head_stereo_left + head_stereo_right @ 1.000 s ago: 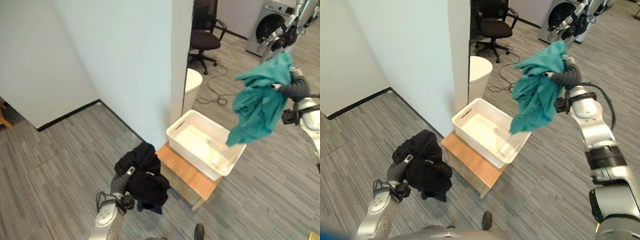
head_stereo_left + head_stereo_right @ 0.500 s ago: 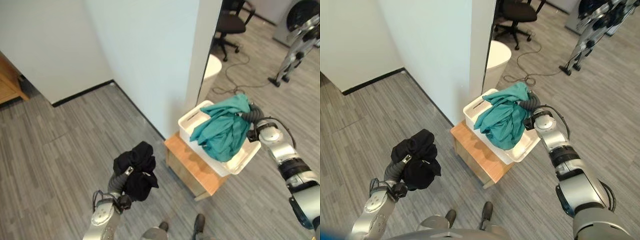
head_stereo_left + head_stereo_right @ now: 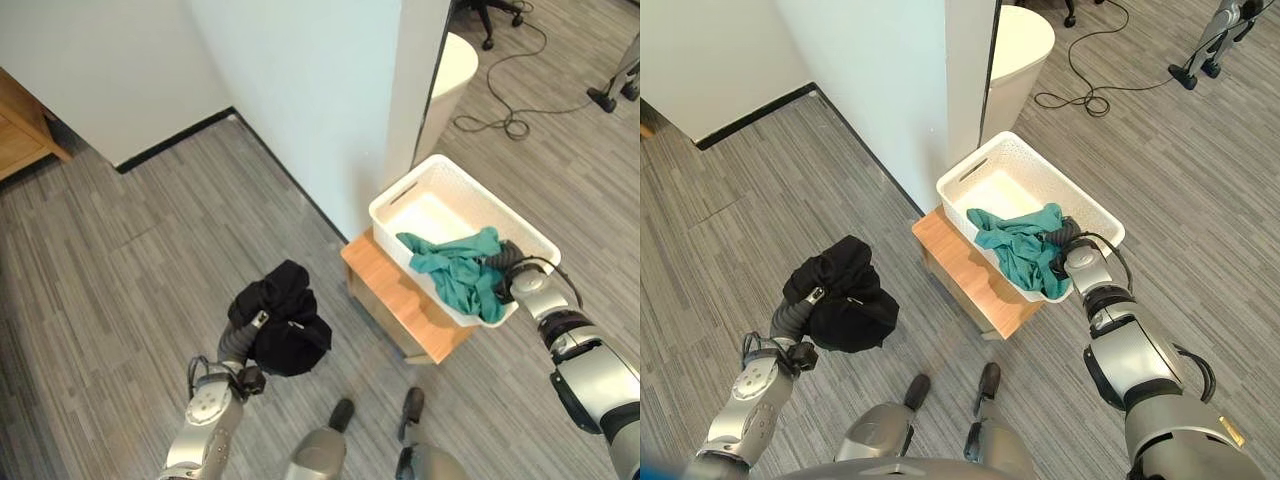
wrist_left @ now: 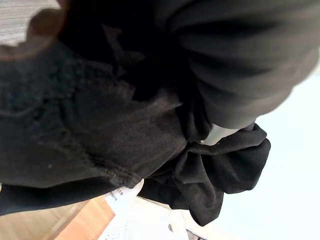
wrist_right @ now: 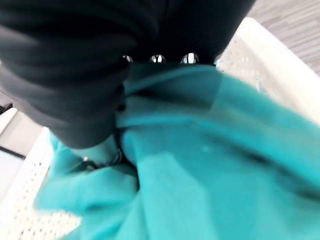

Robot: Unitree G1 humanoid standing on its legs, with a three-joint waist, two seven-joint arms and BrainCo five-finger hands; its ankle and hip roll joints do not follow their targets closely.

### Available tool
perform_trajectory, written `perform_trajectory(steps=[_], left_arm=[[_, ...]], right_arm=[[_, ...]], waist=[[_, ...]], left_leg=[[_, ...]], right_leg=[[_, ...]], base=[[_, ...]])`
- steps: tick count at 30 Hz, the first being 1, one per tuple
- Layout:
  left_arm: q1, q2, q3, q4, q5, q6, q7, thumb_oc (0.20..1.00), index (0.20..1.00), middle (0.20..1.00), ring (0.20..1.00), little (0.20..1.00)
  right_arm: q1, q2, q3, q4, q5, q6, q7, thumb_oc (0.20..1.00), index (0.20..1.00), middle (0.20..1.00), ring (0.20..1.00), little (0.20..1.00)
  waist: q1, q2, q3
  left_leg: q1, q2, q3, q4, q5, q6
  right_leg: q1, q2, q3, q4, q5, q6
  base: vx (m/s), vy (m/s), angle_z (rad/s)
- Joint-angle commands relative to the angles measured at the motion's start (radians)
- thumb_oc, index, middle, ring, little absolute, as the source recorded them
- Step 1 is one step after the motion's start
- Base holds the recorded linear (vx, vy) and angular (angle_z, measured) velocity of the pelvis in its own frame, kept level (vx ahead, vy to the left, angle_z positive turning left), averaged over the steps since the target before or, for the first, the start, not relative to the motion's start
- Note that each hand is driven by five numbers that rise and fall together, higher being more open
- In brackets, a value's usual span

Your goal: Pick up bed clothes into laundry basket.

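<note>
A white laundry basket [image 3: 497, 205] stands on a low wooden stool [image 3: 400, 300] beside a wall corner. A teal cloth [image 3: 455, 275] lies bunched in the basket's near half, and part of it reaches the near rim. My right hand [image 3: 510, 272] rests at the basket's near right corner with its fingers curled into the teal cloth [image 5: 200, 165]. My left hand [image 3: 245, 335] is raised over the floor to the left of the stool. It is shut on a black cloth bundle [image 3: 282, 320], which wraps over its fingers [image 4: 100, 140].
A white round bin [image 3: 455, 60] stands behind the wall corner, and a loose cable [image 3: 510, 120] lies on the floor beyond it. A wooden piece of furniture [image 3: 20, 130] is at the far left. Grey plank floor surrounds the stool.
My right arm has brought the teal cloth down from above the basket into it. The black bundle stays in my left hand. The camera has shifted.
</note>
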Motion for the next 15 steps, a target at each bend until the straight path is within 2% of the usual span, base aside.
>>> perform_trajectory(steps=[1,6,7,8,10,12,14,15], left_arm=[[0.007,0.043,0.012,-0.084,-0.039,-0.069,-0.015,0.2,0.2,0.2,0.2,0.2],[0.012,0.049,0.037,-0.085,-0.028,-0.066,-0.022,0.2,0.2,0.2,0.2,0.2],[0.009,0.049,0.041,-0.084,-0.027,-0.065,-0.022,0.2,0.2,0.2,0.2,0.2],[0.0,0.05,0.048,-0.087,-0.02,-0.068,-0.02,0.2,0.2,0.2,0.2,0.2],[-0.003,0.051,0.051,-0.089,-0.017,-0.071,-0.019,0.2,0.2,0.2,0.2,0.2],[-0.027,0.048,0.068,-0.106,-0.005,-0.08,-0.014,0.2,0.2,0.2,0.2,0.2],[-0.033,0.047,0.072,-0.109,0.001,-0.083,-0.012,0.2,0.2,0.2,0.2,0.2],[-0.047,0.046,0.072,-0.122,0.008,-0.087,-0.009,0.2,0.2,0.2,0.2,0.2]], right_arm=[[-0.126,-0.046,0.077,-0.073,-0.012,-0.031,0.025,1.0,1.0,1.0,1.0,1.0],[-0.134,-0.179,0.128,-0.305,-0.078,-0.028,0.052,1.0,1.0,1.0,1.0,1.0],[-0.125,-0.203,0.128,-0.347,-0.078,-0.03,0.056,1.0,1.0,1.0,1.0,1.0],[-0.11,-0.266,0.103,-0.441,-0.065,-0.035,0.053,1.0,1.0,1.0,1.0,1.0],[-0.097,-0.3,0.085,-0.483,-0.066,-0.038,0.05,1.0,1.0,1.0,1.0,1.0],[-0.016,-0.377,-0.013,-0.665,-0.067,-0.066,0.034,1.0,1.0,1.0,1.0,1.0],[0.025,-0.385,-0.049,-0.717,-0.059,-0.077,0.033,1.0,1.0,1.0,1.0,1.0],[0.126,-0.364,-0.137,-0.824,-0.028,-0.102,0.033,1.0,1.0,1.0,1.0,1.0]], waist=[[0.005,-0.018,-0.044],[-0.029,-0.031,-0.068],[-0.034,-0.031,-0.074],[-0.047,-0.032,-0.089],[-0.051,-0.031,-0.095],[-0.075,-0.023,-0.123],[-0.081,-0.021,-0.13],[-0.084,-0.017,-0.142]], left_leg=[[-0.066,0.029,-0.012,-0.082,0.161,-0.029],[-0.034,0.041,0.012,-0.093,0.151,-0.036],[-0.028,0.043,0.015,-0.094,0.149,-0.036],[-0.013,0.045,0.022,-0.097,0.146,-0.039],[-0.007,0.046,0.025,-0.097,0.144,-0.04],[0.013,0.046,0.036,-0.098,0.135,-0.042],[0.018,0.046,0.039,-0.098,0.132,-0.041],[0.028,0.046,0.04,-0.098,0.128,-0.041]], right_leg=[[0.082,-0.023,0.001,0.015,-0.08,0.05],[0.1,-0.023,0.008,0.015,-0.085,0.053],[0.104,-0.024,0.009,0.015,-0.086,0.054],[0.115,-0.025,0.007,0.015,-0.089,0.056],[0.121,-0.027,0.006,0.015,-0.091,0.057],[0.138,-0.033,0.006,0.015,-0.097,0.06],[0.143,-0.033,0.007,0.015,-0.099,0.06],[0.154,-0.035,0.007,0.015,-0.104,0.06]], base=[[0.01,0.003,-0.03],[0.02,0.005,-0.08],[0.05,-0.002,-0.06],[0.05,0.001,-0.06],[0.04,0.001,-0.09],[0.06,0.001,-0.04],[0.04,-0.001,-0.11],[0.07,0.0,-0.1]])
